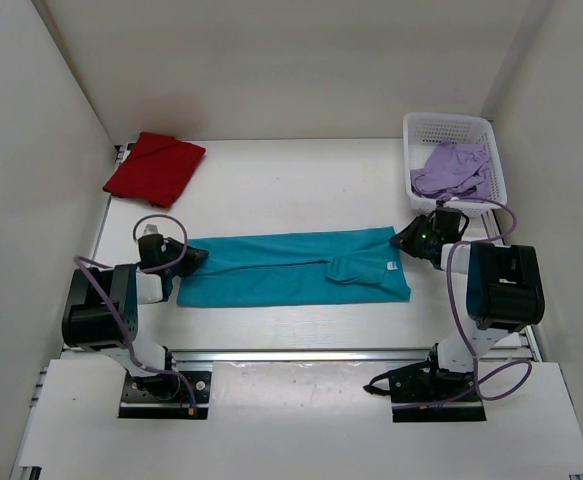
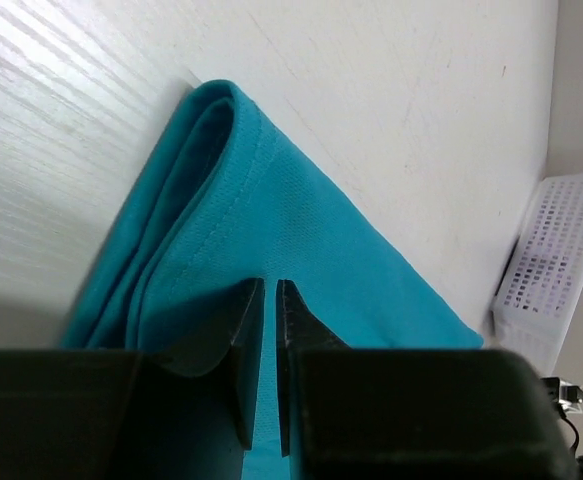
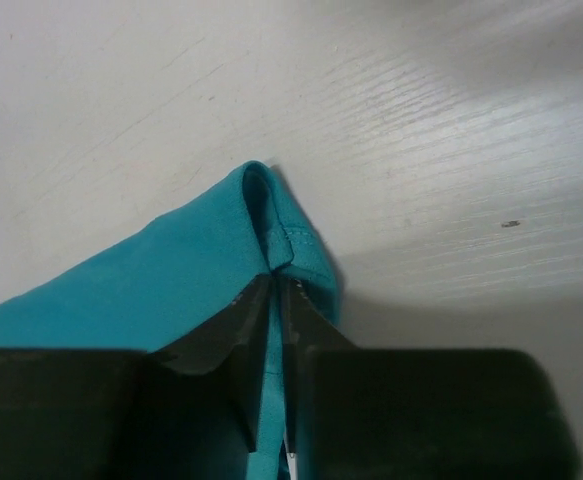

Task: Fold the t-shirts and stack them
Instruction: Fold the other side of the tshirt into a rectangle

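Between left gripper (image 1: 193,258), right gripper (image 1: 403,241), teal t-shirt (image 1: 281,272)

Teal shirt (image 1: 291,268): folded lengthwise into a long band, lying flat across mid-bench (image 1: 271,200), sleeve doubled over near its right end. Red shirt (image 1: 154,168): folded compact, far left corner. Lilac shirt (image 1: 453,170): crumpled in the basket (image 1: 449,125), far right.
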Available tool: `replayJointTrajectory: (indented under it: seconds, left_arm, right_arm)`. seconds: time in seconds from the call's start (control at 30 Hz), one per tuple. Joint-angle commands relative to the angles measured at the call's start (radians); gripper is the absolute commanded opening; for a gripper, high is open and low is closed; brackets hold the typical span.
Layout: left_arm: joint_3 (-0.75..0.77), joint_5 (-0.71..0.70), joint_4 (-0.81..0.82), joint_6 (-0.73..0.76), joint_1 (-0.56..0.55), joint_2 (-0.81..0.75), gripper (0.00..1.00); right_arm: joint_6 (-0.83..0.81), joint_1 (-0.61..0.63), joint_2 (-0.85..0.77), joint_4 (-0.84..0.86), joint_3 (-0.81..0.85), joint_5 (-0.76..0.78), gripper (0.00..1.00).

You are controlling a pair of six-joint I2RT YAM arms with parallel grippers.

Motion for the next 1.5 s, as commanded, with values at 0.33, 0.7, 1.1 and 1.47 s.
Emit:
replayJointTrajectory:
  seconds: [0.33, 0.7, 1.1, 1.47]
  left_arm:
    - [0.026, -0.054, -0.143, 0.075, -0.184, -0.316, 0.28]
    - [0.045, -0.006, -0.197, 0.164, -0.375, -0.373, 0.28]
    - [-0.035, 0.025, -0.142, 0.147, -0.369, -0.369, 0.28]
    - [-0.055, 0.02, -0.15, 0.137, -0.352, -0.423, 0.29]
  right_arm:
    - [-0.017, 0.171, -0.296, -0.122, -0.005, 0.217, 0.28]
    - [-0.025, 0.518, -0.252, -0.189, -0.089, 0.275, 0.0]
    - [-0.014, 0.487, -0.525, -0.264, -0.277, 0.326, 0.0]
    - [0.026, 0.537, -0.648, -0.357, -0.335, 0.288, 0.0]
